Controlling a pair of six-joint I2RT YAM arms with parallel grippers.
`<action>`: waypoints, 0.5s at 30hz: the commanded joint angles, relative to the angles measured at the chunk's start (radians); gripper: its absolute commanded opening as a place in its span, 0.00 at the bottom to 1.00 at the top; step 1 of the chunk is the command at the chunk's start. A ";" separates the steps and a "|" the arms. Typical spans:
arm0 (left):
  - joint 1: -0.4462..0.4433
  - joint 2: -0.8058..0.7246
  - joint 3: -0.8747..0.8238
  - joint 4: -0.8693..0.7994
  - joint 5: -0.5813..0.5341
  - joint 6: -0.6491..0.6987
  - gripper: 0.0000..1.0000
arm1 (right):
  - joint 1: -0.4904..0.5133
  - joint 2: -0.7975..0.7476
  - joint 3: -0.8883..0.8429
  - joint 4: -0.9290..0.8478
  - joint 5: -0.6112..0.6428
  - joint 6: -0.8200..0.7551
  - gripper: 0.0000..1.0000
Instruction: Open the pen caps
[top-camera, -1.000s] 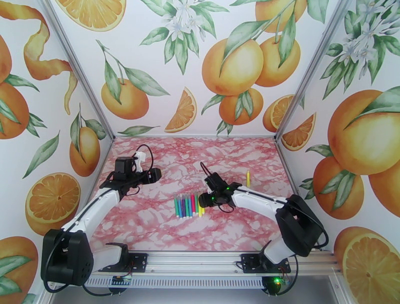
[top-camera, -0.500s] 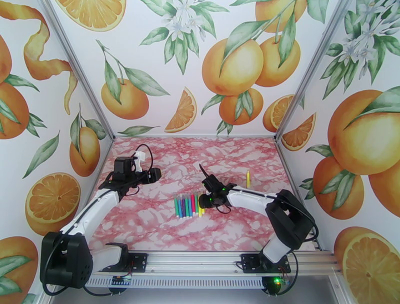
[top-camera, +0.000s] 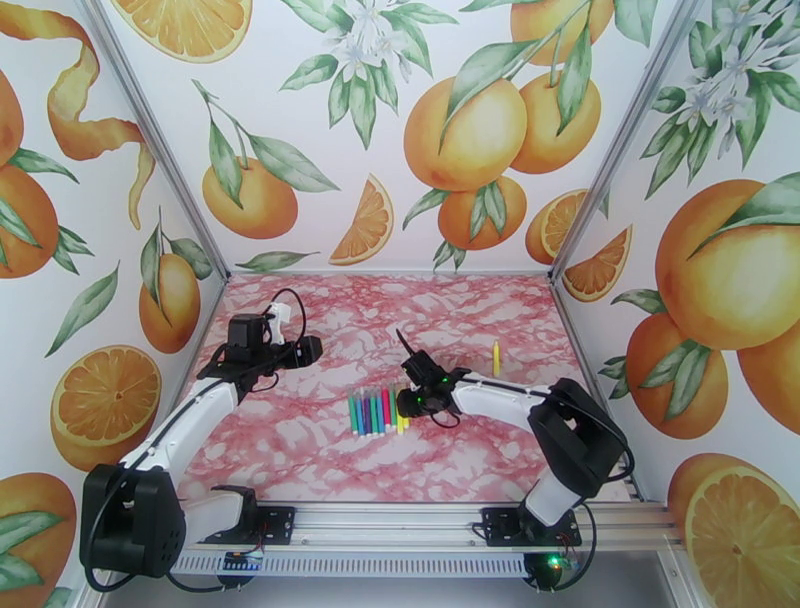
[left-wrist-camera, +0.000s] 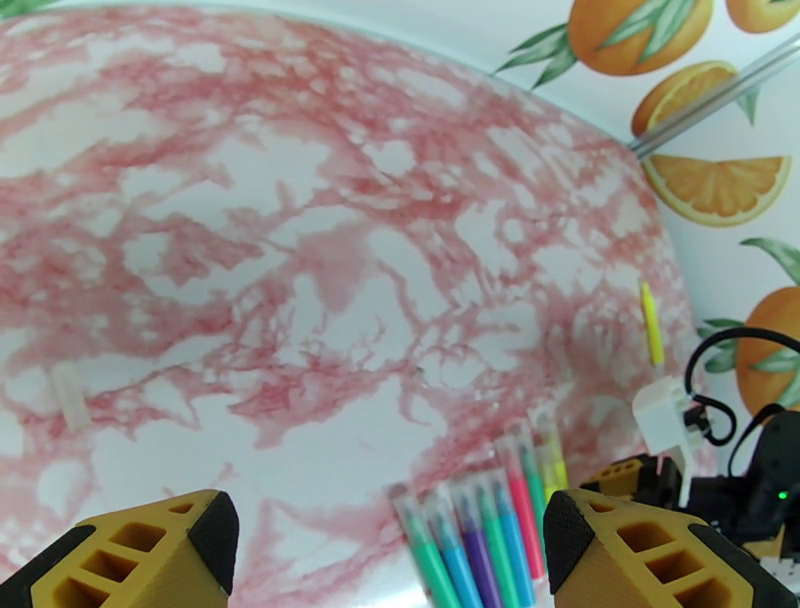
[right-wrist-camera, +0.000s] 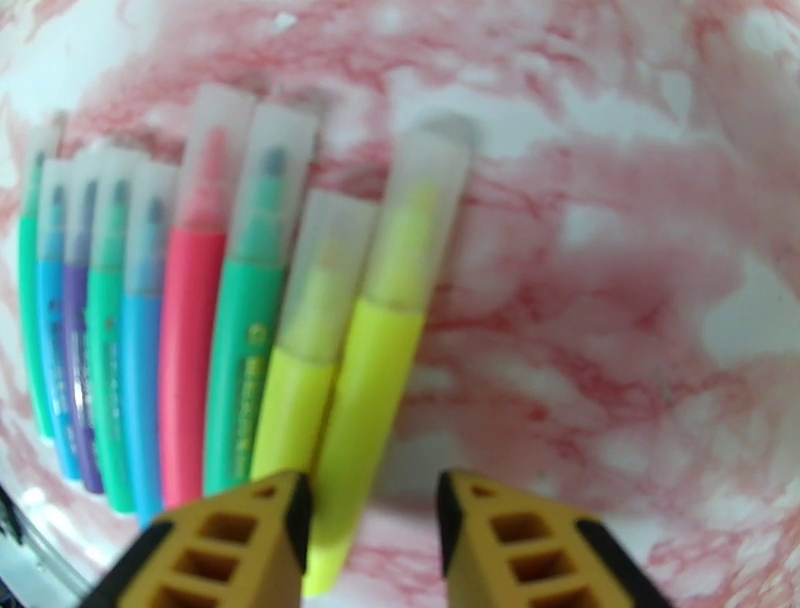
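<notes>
Right wrist view puts the caps (right-wrist-camera: 420, 200) well ahead of the fingertips. They are frosted, see-through sleeves over the tips of a row of pens (right-wrist-camera: 190, 330) lying side by side on the table (right-wrist-camera: 620, 300), and every one is on. The outermost yellow pen (right-wrist-camera: 375, 390) has its tail end between the fingers of the right gripper (right-wrist-camera: 375, 530). It sits close against the finger nearer the row, with a bare gap to the other, so the jaws stand apart around the barrel, not clamped on it. Its yellow neighbour touches it, just outside that same finger.

From overhead, the left gripper (top-camera: 310, 348) hangs well apart from the row. Its fingers (left-wrist-camera: 170, 545) are spread wide with nothing between them. One spare pen (top-camera: 496, 356) lies alone, far beyond both.

I'd judge the step as taking hold of that end pen. To do it well, the pinch should land on the barrel alone, without catching the neighbour. It should also stay at the tail, leaving the cap end free for the left gripper to pull straight along the pen.
</notes>
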 joint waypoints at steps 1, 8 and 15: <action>-0.003 -0.025 -0.015 0.011 0.002 0.014 0.84 | 0.012 0.024 0.015 -0.015 0.045 0.006 0.40; -0.003 -0.035 -0.016 0.004 -0.001 0.013 0.84 | 0.020 0.035 0.026 -0.052 0.098 0.005 0.36; -0.003 -0.049 -0.019 -0.002 -0.017 0.015 0.84 | 0.031 0.059 0.050 -0.121 0.192 -0.012 0.34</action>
